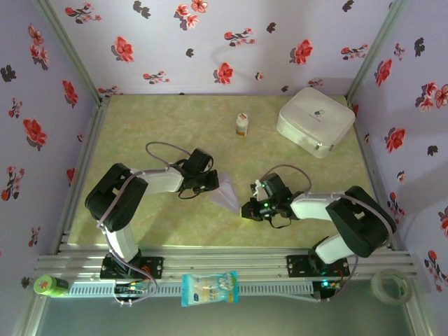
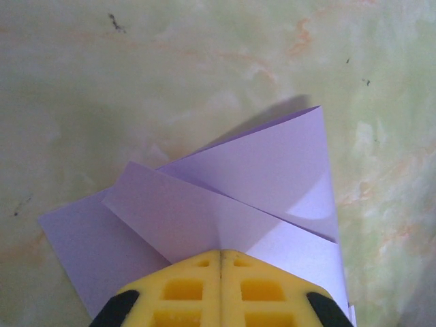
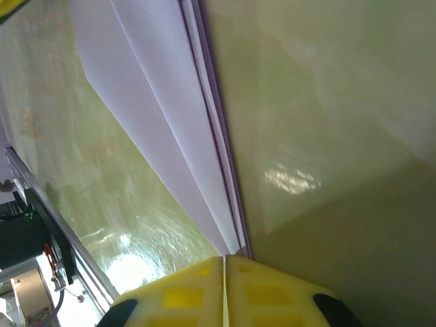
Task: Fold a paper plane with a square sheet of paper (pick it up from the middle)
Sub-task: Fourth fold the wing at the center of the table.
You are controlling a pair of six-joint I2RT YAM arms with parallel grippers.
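1. The lavender paper [image 1: 225, 192] lies on the green marbled table [image 1: 140, 126], a little in front of its middle. It is folded into a tapering, layered shape.
2. From above, the paper sits between the two arms' ends. The left gripper [image 1: 208, 184] is against its left side, and the right gripper [image 1: 249, 208] is at its near right end.
3. In the left wrist view, the yellow fingers [image 2: 184, 289] are pressed together, with only a thin seam between them. The paper spreads out from under their tips, ahead and to both sides.
4. Two folded flaps overlap there, and the crease where they meet runs slantwise across, ahead of the seam between the fingers. I cannot tell whether any layer is nipped in that seam or whether the fingers only rest on the sheet.
5. In the right wrist view, that arm's yellow fingers [image 3: 177, 296] also stand closed against each other. A long edge of stacked paper layers runs down the view and ends right at their tips, touching or nearly so. Whether the tip of the paper is caught between them cannot be made out.
6. The white case [image 1: 315, 120] at the back right and the small bottle [image 1: 242, 124] at the back centre stand well apart from the paper.
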